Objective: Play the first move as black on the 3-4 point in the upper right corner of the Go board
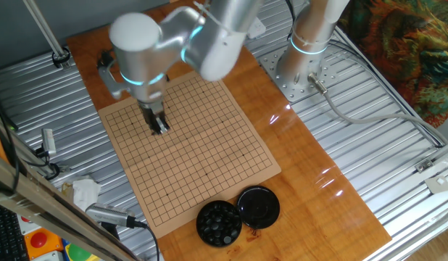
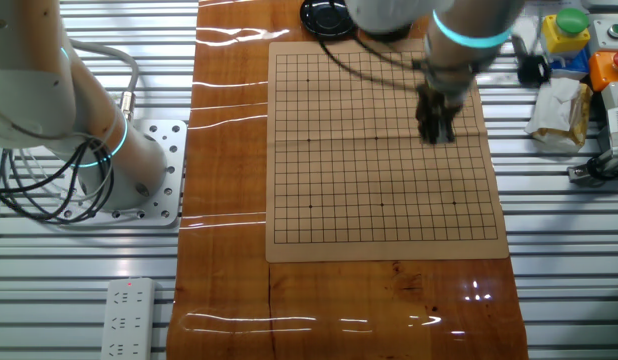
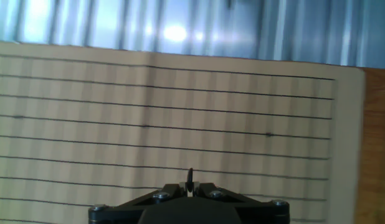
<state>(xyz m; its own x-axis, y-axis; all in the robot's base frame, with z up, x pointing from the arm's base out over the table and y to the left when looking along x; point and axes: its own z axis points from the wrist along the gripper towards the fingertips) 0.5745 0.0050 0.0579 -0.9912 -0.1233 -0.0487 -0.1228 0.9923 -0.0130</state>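
The wooden Go board (image 1: 209, 152) lies on the table, and no stones show on its grid (image 2: 369, 170). My gripper (image 1: 159, 127) hangs just above the board's far-left part in one fixed view, and over its right side (image 2: 437, 131) in the other. In the hand view the jaws (image 3: 190, 186) are closed on a thin dark sliver, the black stone (image 3: 190, 177) seen edge-on. The grid lines (image 3: 180, 106) and a board edge on the right run ahead of the fingers.
A round black bowl (image 1: 219, 222) full of black stones and its flat black lid (image 1: 259, 206) sit off the board's near end. The arm's base (image 1: 302, 69) is bolted on the right. Cables, a white cloth (image 1: 85, 191) and tools lie along the left edge.
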